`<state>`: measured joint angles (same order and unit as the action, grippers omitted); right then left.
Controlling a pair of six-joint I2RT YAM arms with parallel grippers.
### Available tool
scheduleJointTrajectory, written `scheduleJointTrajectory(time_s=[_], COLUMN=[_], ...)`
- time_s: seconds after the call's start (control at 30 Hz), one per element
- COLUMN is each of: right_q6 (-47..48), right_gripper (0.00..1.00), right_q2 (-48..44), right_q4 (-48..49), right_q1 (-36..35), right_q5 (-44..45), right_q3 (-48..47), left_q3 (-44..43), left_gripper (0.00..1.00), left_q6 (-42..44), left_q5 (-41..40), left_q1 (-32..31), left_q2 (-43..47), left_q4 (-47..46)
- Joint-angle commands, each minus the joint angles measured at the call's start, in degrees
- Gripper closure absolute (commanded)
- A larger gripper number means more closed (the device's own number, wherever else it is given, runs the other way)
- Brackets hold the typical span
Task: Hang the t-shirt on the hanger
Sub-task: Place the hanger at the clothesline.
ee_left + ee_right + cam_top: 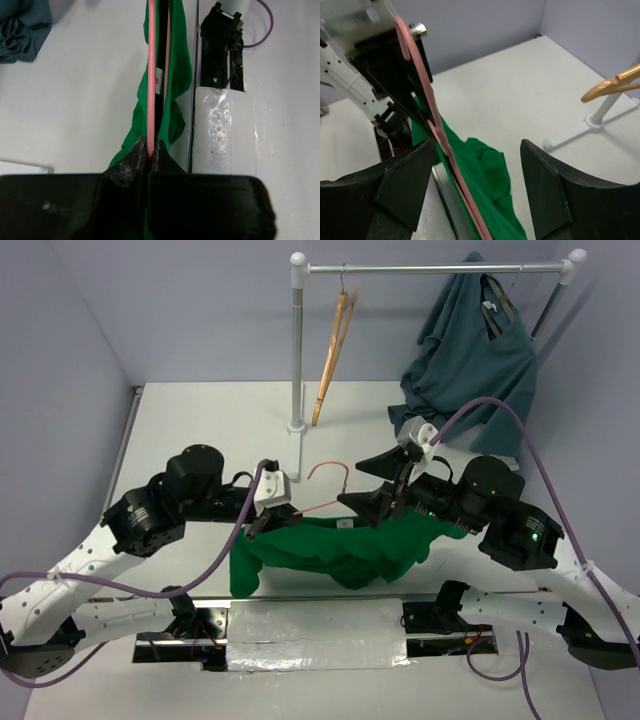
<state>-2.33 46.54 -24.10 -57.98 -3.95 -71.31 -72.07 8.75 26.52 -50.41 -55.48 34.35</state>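
Hanger (318, 505) axis: runs from left pincer (151, 147) over to right pincer (476, 150) | left pincer: clamped tight on the hanger's wire | right pincer: gaping, empty, nearer the hanger's hook end | t-shirt (330, 545): bunched along hanger, sagging under it

t-shirt (330, 550) bright green | hanger (322, 487) pink | jaws black

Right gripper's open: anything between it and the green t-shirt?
Only the pink wire hanger, clamped by the left gripper, crosses in front of the right gripper, near one finger; the t-shirt lies behind it.
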Motion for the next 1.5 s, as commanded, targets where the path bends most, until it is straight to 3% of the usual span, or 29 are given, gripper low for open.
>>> scheduleJointTrajectory(time_s=[0.0,0.13,0.43,0.73,1.03,1.13,1.17,1.23,1.27,1.3,1.4,1.47], right_q6=[4.6,9.1,17.3,16.0,14.0,13.6,13.3,13.1,12.7,12.5,11.4,10.9], right_gripper=[0.23,0.23,0.25,0.26,0.29,0.43,0.57,0.74,0.93,1.0,1.0,1.0], right_q2=[-1.4,-2.0,-4.6,-9.0,-7.1,-5.7,-5.6,-5.8,-6.1,-6.5,-8.0,-7.9], right_q4=[-7.4,-11.1,-20.2,-20.2,-20.1,-20.8,-20.9,-20.8,-20.6,-20.2,-19.0,-19.3], right_q1=[-0.4,-0.3,-0.6,-2.4,-2.5,-2.7,-2.8,-2.9,-2.8,-2.8,-2.9,-2.8], right_q5=[0.0,0.1,-13.2,-13.0,-11.9,-11.3,-11.3,-10.9,-10.5,-9.3,-7.3,-6.6], right_q3=[-5.8,-8.2,-9.3,-2.7,0.4,-0.2,-0.3,-0.2,0.0,0.2,1.3,1.2], left_q3=[-1.9,-1.8,-2.0,-1.8,-1.8,-2.1,-2.2,-2.3,-2.4,-2.4,-3.3,-4.0], left_gripper=[1.0,1.0,1.0,1.0,1.0,1.0,1.0,1.0,1.0,1.0,0.98,0.73], left_q6=[2.5,2.5,3.4,3.6,3.2,2.9,2.8,2.5,2.4,2.2,1.1,-1.3], left_q5=[4.3,5.2,4.0,3.4,3.5,3.4,3.4,3.0,2.8,2.5,0.1,-6.4], left_q1=[0.3,0.3,0.3,0.2,0.3,0.3,0.3,0.3,0.2,0.2,0.3,0.3], left_q2=[3.6,6.6,11.0,12.7,13.4,13.2,13.3,13.3,13.2,13.2,12.8,12.1], left_q4=[-1.0,0.8,5.6,6.1,5.4,5.2,5.0,4.9,4.9,4.8,4.8,4.5])
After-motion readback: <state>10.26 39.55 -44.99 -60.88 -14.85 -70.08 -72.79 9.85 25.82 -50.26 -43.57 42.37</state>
